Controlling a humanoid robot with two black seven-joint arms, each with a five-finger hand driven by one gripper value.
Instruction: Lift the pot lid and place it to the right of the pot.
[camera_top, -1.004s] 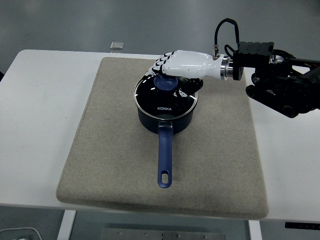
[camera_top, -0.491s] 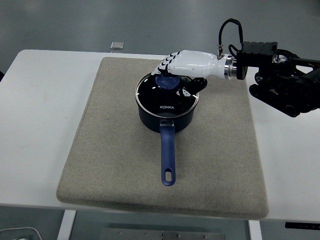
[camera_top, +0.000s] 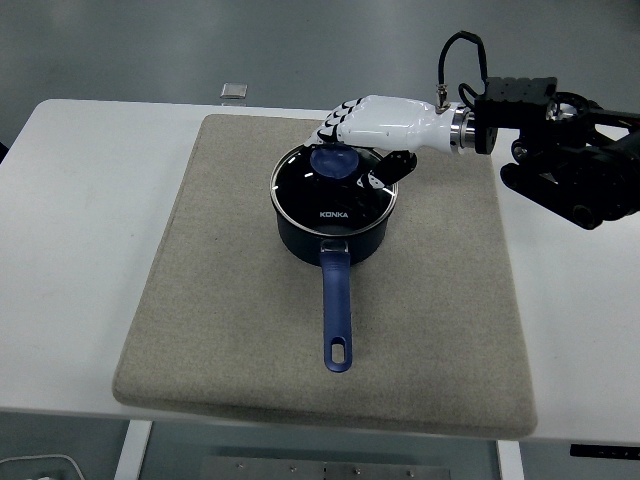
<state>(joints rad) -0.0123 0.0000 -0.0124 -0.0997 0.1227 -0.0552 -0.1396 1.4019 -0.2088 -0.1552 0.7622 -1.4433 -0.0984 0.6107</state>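
— Where's the right hand (camera_top: 375, 125)?
— Over the glass lid (camera_top: 334, 192), fingers (camera_top: 335, 122) curled about its blue knob (camera_top: 335, 161).
— And the saucepan (camera_top: 333, 228)?
— On the beige mat (camera_top: 230, 300), handle pointing near.

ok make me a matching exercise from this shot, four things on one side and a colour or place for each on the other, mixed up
Things:
1. pot handle
2. lid knob
3. mat
4. small square object

Descriptions:
A. beige, under the pot
B. on the table's far edge, off the mat
C. under the white right robot hand
D. blue, pointing toward the near table edge

Pairs: 1-D, 2-C, 3-A, 4-B
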